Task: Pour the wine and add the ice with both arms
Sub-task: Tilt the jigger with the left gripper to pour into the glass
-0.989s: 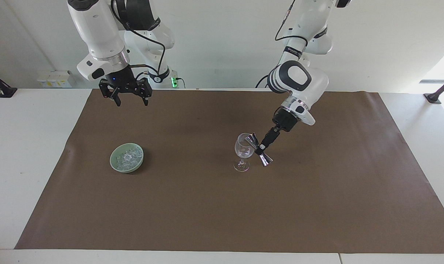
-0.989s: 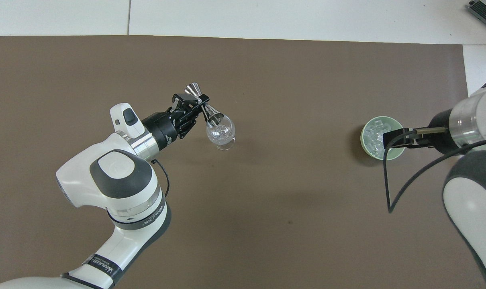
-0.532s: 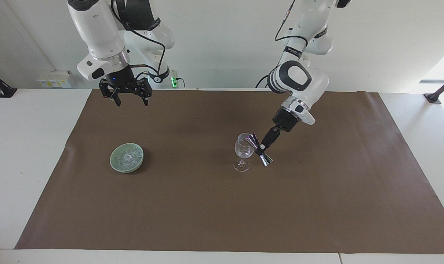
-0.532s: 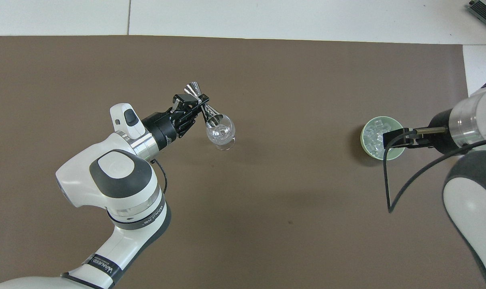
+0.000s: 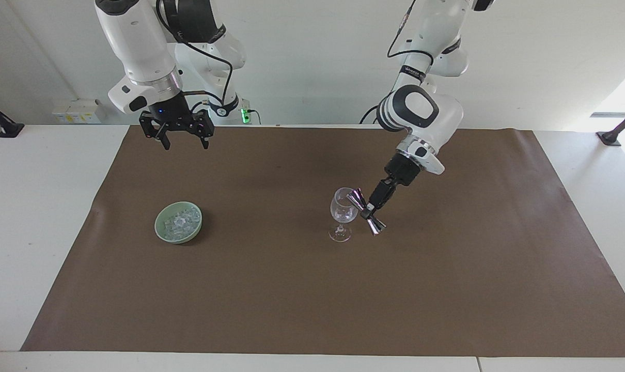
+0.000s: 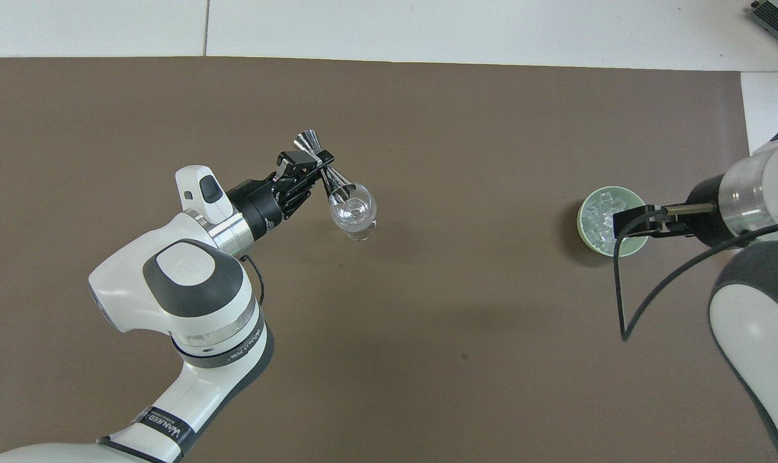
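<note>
The wine glass (image 5: 342, 213) stands mid-worktop, the jigger (image 5: 366, 211) tipped over its rim, long axis slanting down into the cup, clamped by the left end effector (image 5: 372, 205); the ice (image 5: 179, 222) sits in the green bowl (image 5: 162, 233), the right end effector (image 5: 183, 142) spread wide, waiting high above; since a second ago, barely any change.

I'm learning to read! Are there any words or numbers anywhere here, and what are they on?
"WANJEED", as best it reads: white letters on the black band of the left arm, letters unsure.
The same band on the left arm in the facing view: too small to read.
Pale boxes by the wall, with yellow marks: too small to read.
Jigger, glass, bowl: no writing.
</note>
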Action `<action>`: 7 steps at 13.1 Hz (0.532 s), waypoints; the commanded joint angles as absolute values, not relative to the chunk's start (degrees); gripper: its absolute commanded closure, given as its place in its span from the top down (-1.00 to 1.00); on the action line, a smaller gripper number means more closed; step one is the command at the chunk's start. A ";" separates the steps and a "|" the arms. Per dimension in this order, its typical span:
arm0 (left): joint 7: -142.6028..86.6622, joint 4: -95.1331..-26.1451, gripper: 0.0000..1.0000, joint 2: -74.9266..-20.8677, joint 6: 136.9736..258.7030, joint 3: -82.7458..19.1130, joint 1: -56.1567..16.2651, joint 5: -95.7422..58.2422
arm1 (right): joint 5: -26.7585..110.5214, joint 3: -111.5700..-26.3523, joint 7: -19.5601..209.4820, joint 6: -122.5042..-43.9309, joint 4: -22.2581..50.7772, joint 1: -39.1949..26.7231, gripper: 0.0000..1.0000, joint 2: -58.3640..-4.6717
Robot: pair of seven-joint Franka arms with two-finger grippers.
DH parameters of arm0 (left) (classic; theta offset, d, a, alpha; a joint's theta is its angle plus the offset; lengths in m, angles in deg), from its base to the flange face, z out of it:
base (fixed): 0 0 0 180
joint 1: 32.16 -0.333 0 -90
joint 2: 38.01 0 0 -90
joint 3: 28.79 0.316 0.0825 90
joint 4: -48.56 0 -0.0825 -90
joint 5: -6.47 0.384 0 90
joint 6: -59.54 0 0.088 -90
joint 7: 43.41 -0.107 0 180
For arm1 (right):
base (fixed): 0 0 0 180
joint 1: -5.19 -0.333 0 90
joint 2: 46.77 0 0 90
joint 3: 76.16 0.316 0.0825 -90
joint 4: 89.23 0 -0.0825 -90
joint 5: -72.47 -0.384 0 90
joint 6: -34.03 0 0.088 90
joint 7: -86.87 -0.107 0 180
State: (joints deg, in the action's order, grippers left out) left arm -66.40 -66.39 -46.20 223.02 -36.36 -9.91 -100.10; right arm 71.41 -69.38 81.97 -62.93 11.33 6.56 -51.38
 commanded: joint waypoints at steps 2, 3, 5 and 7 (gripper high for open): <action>-67.14 -64.56 -1.00 -47.24 224.78 -35.73 -8.87 -99.43 | 70.89 -69.04 83.36 -62.83 12.55 7.30 1.00 -52.57; -67.14 -64.47 -1.00 -47.24 224.78 -35.73 -8.87 -99.17 | 70.89 -69.04 83.36 -62.83 12.55 7.30 1.00 -52.57; -67.14 -63.86 -1.00 -47.68 225.65 -35.82 -8.87 -99.00 | 70.89 -69.04 83.36 -62.83 12.55 7.30 1.00 -52.57; -67.14 -63.68 -1.00 -47.86 225.83 -35.82 -8.87 -98.03 | 70.89 -69.04 83.36 -62.83 12.55 7.30 1.00 -52.57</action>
State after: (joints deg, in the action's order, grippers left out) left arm -66.81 -65.45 -46.59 224.05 -36.34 -9.91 -99.14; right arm 71.41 -69.38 81.97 -62.93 11.33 6.56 -51.38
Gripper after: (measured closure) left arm 0.784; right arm 0.000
